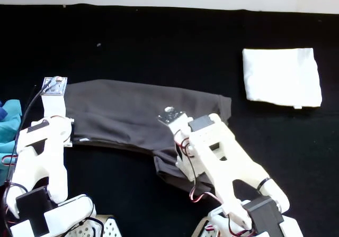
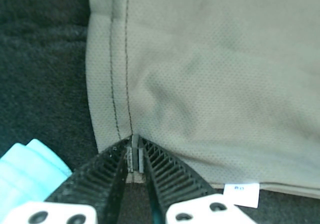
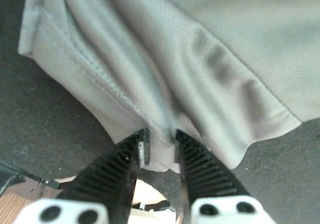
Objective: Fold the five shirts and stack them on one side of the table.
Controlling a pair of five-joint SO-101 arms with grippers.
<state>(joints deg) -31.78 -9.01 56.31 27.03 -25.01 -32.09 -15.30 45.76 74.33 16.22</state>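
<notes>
Two arms: both rise from the table's 6 o'clock edge and reach toward 12 o'clock, each with its wrist over the same garment.
Left arm (image 1: 42,152): based near 7 o'clock, forearm running almost straight toward 12 o'clock, wrist bent down over the shirt's 9 o'clock end.
Left gripper (image 2: 135,145): ribbed black fingers pressed nearly together, pinching the stitched hem at a corner of the shirt.
Right arm (image 1: 228,157): based near 5 o'clock, forearm slanting toward 10 o'clock, wrist low over the shirt's bunched lower part near the table's centre.
Right gripper (image 3: 159,140): fingers closed on a gathered fold of the fabric, with cloth filling the narrow gap between them.
Dark grey shirt (image 1: 127,112): fine mesh-textured knit, spread across the middle of the table from 9 o'clock toward 3 o'clock. The upper edge is fairly flat. One portion is doubled over and creased toward 6 o'clock under the right wrist. A double row of dark stitching runs along the hem.
Label (image 2: 241,194): small white tag at the shirt's edge, just beside the left gripper.
Folded white shirt (image 1: 282,77): neat rectangle lying flat at 2 o'clock, well apart from the grey one.
Teal garment (image 1: 9,123): bunched at the 9 o'clock edge, near the left arm.
Table (image 1: 159,41): covered in black cloth.
</notes>
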